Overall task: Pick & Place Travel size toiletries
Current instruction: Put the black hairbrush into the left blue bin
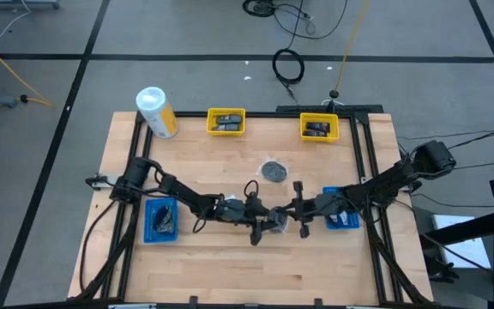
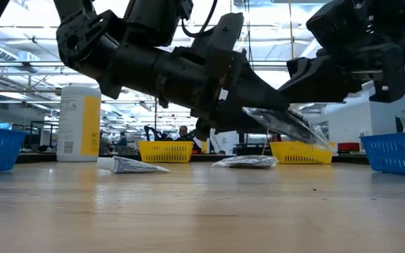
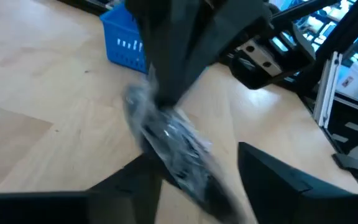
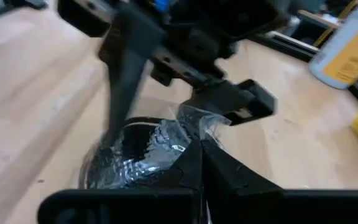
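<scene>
High view: wrapped disc (image 1: 279, 222) at table centre, just in front of a second wrapped disc (image 1: 273, 170), between left gripper (image 1: 262, 225) and right gripper (image 1: 297, 213). Low view: same wrapped disc (image 2: 287, 125) held off the wood, long axis slanting down toward the right-hand blue tray (image 2: 397, 152). Wrist views: right gripper (image 4: 199, 152) pinched shut on the wrap edge; left gripper (image 3: 194, 180) fingers apart, straddling the disc.

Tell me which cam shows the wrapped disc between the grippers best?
Right wrist view: the wrapped disc sits in the lower middle of the frame, pinched by the right gripper. Left wrist shows it blurred, low view edge-on in the air, high view mostly hidden by grippers.
</scene>
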You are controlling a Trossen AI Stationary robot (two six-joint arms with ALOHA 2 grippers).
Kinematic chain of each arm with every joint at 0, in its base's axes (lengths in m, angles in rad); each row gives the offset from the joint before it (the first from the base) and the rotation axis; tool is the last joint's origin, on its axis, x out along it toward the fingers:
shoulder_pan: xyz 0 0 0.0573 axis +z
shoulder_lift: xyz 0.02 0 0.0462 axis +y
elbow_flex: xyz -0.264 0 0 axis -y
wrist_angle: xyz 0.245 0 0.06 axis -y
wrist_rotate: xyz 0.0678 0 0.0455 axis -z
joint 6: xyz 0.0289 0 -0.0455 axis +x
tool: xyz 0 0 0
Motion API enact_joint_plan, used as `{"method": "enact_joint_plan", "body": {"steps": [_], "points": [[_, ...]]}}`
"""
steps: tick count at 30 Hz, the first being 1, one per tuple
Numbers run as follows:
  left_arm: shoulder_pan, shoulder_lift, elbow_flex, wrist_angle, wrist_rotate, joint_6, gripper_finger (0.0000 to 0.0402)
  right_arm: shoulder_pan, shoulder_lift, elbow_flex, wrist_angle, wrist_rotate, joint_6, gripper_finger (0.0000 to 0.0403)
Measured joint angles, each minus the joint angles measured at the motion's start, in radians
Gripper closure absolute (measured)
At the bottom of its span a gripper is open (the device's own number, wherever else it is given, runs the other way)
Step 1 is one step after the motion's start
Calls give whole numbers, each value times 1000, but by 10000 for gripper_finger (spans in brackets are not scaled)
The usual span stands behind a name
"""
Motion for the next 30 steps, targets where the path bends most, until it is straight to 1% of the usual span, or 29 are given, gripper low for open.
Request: {"method": "enact_joint_plan", "body": {"steps": [2, 5, 8, 9, 11, 13, 16, 18, 19, 21, 23, 24, 26, 28, 30], "points": [[1, 0, 0, -4, -13, 7, 239, 0, 0, 0, 6, -30, 5, 402], [1, 0, 0, -19, -17, 39, 301, 0, 0, 0, 16, -36, 29, 387], [-2, 0, 0, -39, -25, 66, 366, 0, 0, 0, 20, -41, 41, 353], [-3, 0, -1, -48, -24, 76, 381, 0, 0, 0, 24, -38, 41, 338], [-7, 0, -1, -63, -18, 83, 387, 7, -15, 0, 38, -28, 38, 306], [-14, -2, -1, -90, -3, 99, 375, 30, -75, -1, 51, -24, 25, 279], [-36, -59, 0, -211, -4, 168, 362, 92, -192, 0, 39, -29, -10, 250], [-64, -144, 15, -362, -49, 217, 368, 134, -259, -6, 19, -28, -31, 240], [-80, -192, 26, -461, -92, 235, 374, 150, -285, -13, 19, -28, -41, 237], [-121, -292, 63, -685, -195, 257, 388, 174, -326, -35, 22, -29, -55, 235], [-166, -390, 114, -964, -281, 211, 390, 182, -342, -62, 38, -24, -58, 235], [-186, -433, 150, -1111, -303, 146, 388, 182, -345, -80, 57, -9, -56, 236], [-222, -505, 234, -1425, -306, -67, 375, 181, -345, -118, 104, 38, -48, 240], [-251, -555, 309, -1726, -254, -346, 362, 181, -339, -155, 161, 90, -47, 243], [-280, -589, 350, -1961, -172, -616, 359, 181, -338, -192, 219, 131, -47, 246]]}}
